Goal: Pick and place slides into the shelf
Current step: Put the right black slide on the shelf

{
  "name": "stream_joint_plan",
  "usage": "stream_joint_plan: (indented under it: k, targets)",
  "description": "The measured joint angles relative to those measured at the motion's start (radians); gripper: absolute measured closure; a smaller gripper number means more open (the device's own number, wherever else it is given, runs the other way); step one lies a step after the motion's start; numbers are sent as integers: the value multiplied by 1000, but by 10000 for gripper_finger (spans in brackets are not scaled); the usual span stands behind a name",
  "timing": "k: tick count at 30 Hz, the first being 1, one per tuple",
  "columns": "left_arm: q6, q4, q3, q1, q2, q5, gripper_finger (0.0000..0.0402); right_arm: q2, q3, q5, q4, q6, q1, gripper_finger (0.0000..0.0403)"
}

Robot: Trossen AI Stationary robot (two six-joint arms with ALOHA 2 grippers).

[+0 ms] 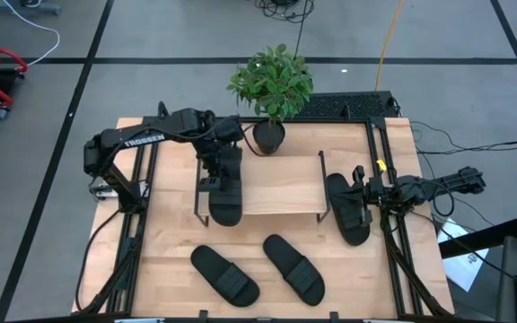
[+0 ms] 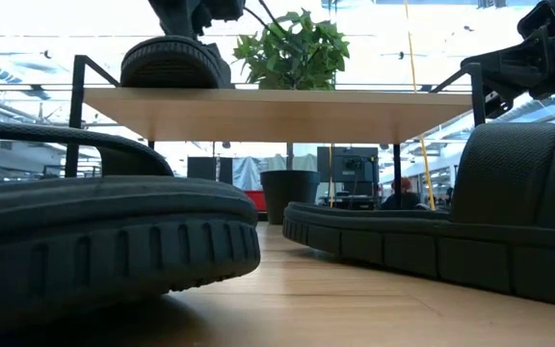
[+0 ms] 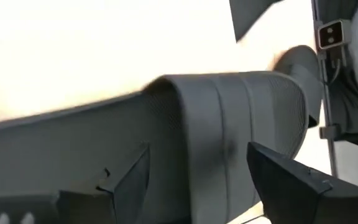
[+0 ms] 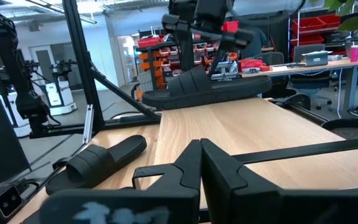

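Note:
A black slide [image 1: 226, 205] lies on the left end of the shelf's [image 1: 281, 190] wood top board, sole down. My left gripper [image 1: 220, 173] stands over it, fingers about its strap. A second slide [image 1: 348, 209] rests on the table just right of the shelf. My right gripper [image 1: 359, 187] hovers beside it, shut [image 4: 201, 152] and empty. Two more slides [image 1: 225, 274] [image 1: 294, 268] lie flat on the table near its near edge. The low view shows the slide [image 2: 174, 63] on the board [image 2: 277, 101]. My left gripper [image 3: 197, 171] is open around the slide's ribbed strap [image 3: 229, 124], one finger [image 3: 129, 180] on each side of the strap, coming from above. The slide's sole [image 4: 197, 87] lies level on the shelf's top board [image 4: 247, 124].
A potted plant [image 1: 272, 85] stands at the shelf's far edge, close behind my left gripper. Black wire frames [image 1: 321, 184] bound the shelf's two ends. Bare table lies between the shelf and the two near slides.

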Motion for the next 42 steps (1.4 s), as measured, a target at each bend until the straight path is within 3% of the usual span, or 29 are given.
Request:
stream_joint_plan:
  k: [10, 13, 17, 23, 28, 31, 36, 42]
  targets:
    - [17, -105, 122, -6, -1, -186, 150, 0, 0, 0, 0, 0, 0, 403]
    - [39, -130, 131, -31, -52, -229, 180, 0, 0, 0, 0, 0, 0, 403]
    - [84, -55, 85, -63, -200, -258, 257, 0, 0, -5, 0, 0, 0, 403]
    - [35, 347, -140, -61, -517, -250, 388, 1, 0, -26, -1, -19, 0, 403]
    - [-70, 608, -362, -47, -702, -235, 390, 1, 0, -27, -4, -27, 0, 403]
    - [-111, 721, -513, -48, -802, -282, 399, 1, 0, -27, -4, -39, 0, 403]
    - [-261, 1089, -822, -47, -935, -343, 401, 1, 0, -27, -3, -63, 0, 403]
    - [-225, 1346, -1114, -48, -1004, -165, 401, 1, 0, -27, -3, -72, 0, 403]
